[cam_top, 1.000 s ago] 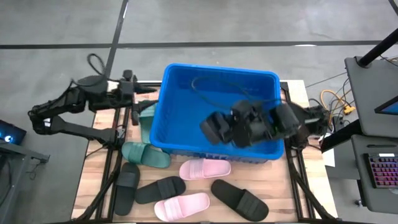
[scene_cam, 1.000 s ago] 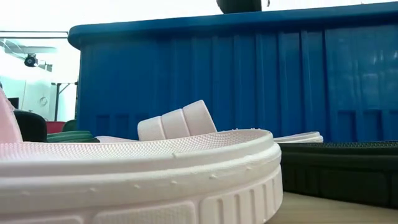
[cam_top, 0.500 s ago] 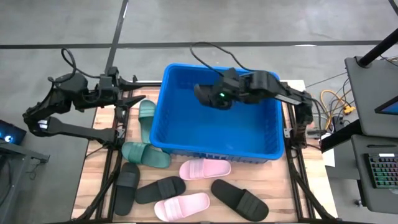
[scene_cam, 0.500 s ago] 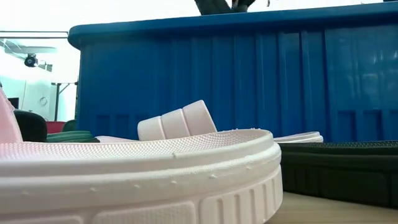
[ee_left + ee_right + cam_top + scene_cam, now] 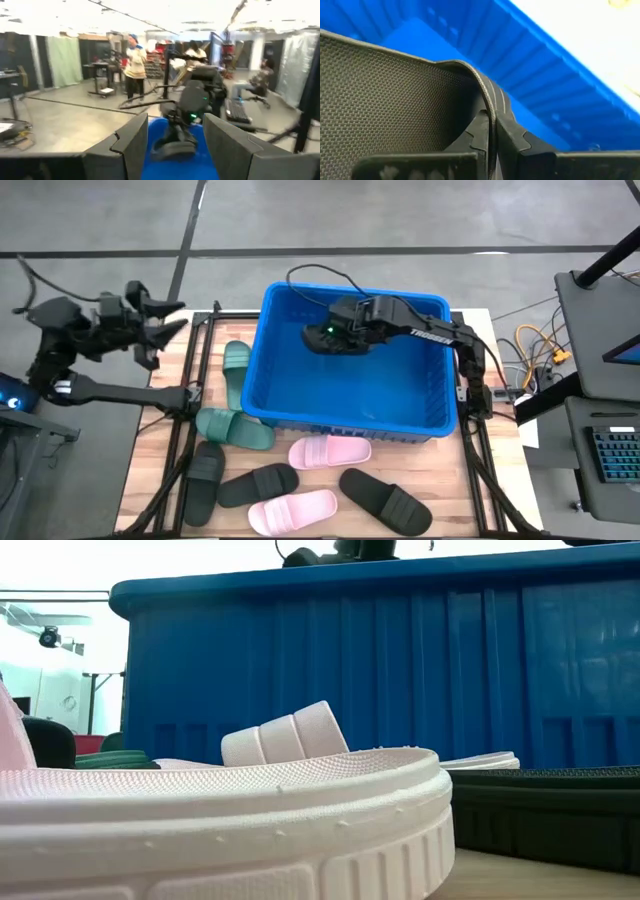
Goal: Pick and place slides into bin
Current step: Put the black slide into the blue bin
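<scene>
My right gripper (image 5: 322,335) is shut on a black slide (image 5: 340,340) above the far left part of the blue bin (image 5: 275,380). In the low view only the top of the right arm (image 5: 340,550) shows over the bin's rim (image 5: 400,575). My left gripper (image 5: 165,320) is open and empty, raised off the table's far left corner. In its wrist view (image 5: 175,135) it looks toward the right arm and the held slide (image 5: 172,145). Two dark green slides (image 5: 235,365), two pale pink ones (image 5: 330,450) and three black ones (image 5: 258,483) lie flat on the table. My right gripper pinches the black slide's strap band at its thin edge (image 5: 487,100) between its two fingers (image 5: 512,137). The meshed surface (image 5: 385,100) of the slide lies beside one finger. The slide is lifted clear, over the inside of the bin.
The bin fills the table's far middle and right. The loose slides lie along its left wall and in front of its near wall. A pink slide (image 5: 220,830) lies right in front of the low camera. People stand in the room beyond, in the left wrist view (image 5: 135,55).
My right gripper has carried the black slide from over the bin's near right part toward the bin's far left part, still shut on it. My left gripper has drawn back toward the left, off the table's edge.
</scene>
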`<state>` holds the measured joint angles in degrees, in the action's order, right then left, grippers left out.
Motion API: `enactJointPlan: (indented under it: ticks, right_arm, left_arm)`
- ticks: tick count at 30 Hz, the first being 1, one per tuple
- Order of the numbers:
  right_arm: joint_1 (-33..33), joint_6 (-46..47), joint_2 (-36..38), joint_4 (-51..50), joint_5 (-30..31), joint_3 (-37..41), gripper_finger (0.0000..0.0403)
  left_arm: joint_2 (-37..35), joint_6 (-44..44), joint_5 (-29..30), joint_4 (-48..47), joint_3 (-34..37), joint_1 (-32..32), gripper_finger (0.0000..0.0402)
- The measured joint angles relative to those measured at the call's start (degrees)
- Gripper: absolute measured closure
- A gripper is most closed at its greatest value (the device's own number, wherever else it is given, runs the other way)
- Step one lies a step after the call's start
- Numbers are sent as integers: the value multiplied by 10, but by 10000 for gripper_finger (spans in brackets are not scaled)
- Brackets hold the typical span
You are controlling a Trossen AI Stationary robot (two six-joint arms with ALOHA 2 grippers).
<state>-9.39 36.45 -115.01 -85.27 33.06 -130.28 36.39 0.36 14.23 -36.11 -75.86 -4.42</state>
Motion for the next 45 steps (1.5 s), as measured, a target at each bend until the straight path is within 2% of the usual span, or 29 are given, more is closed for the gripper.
enactJointPlan:
  ticks: [4,9,14,17,22,28,33,45]
  right_arm:
    - [-4,-96,3,48,0,-1,391]
    - [-4,-323,5,79,-4,-2,391]
    - [-4,-430,1,112,-5,-2,391]
    - [-4,-531,-3,140,-5,1,391]
    - [-6,-656,-3,227,-15,28,391]
    - [-16,-727,-2,347,-89,86,391]
    - [-15,-788,-2,463,-90,160,391]
    - [-25,-869,-3,742,-81,338,391]
  left_arm:
    - [1,0,11,-5,5,0,226]
    - [3,0,13,-3,5,0,226]
    - [17,3,21,-4,5,0,226]
    - [23,3,40,-4,5,0,226]
    - [26,1,47,-3,5,0,226]
    - [22,0,61,-3,5,0,226]
    - [15,-1,78,-3,5,0,226]
    - [13,-2,110,-2,5,0,226]
